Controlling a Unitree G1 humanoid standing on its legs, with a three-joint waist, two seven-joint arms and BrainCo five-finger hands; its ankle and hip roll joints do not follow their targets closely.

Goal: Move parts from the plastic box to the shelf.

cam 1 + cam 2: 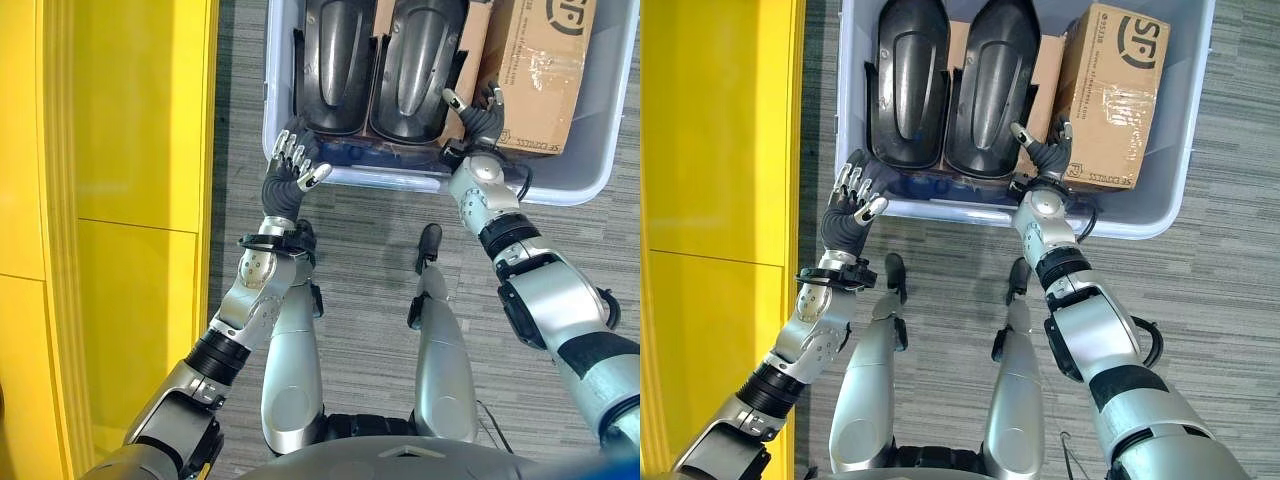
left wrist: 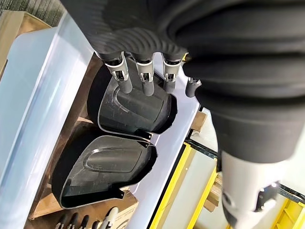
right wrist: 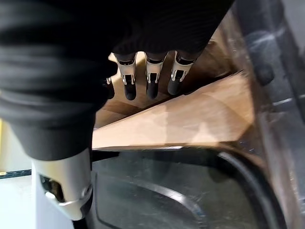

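On the grey striped carpet floor [image 1: 380, 230] ahead stands the pale blue-grey plastic box [image 1: 1160, 215] with a smooth rounded rim, its near wall facing the robot. To the robot's left a glossy yellow panel [image 1: 110, 200] runs alongside, with a strip of carpet between it and the box. Inside the box two black moulded plastic parts [image 1: 908, 95], long, domed and ribbed at the edges, lie side by side and touching, filling its left half. A brown cardboard carton [image 1: 1110, 95] with taped seams leans at the right, and flat cardboard shows beneath the parts.

The left hand [image 1: 292, 165] is raised at the box's near-left corner, palm toward the nearer part, fingers [image 2: 125, 81] spread and lightly bent, holding nothing. The right hand [image 1: 1045, 152] reaches over the near wall into the narrow gap between the right-hand part and the carton, fingers [image 3: 151, 81] loosely extended, gripping nothing.
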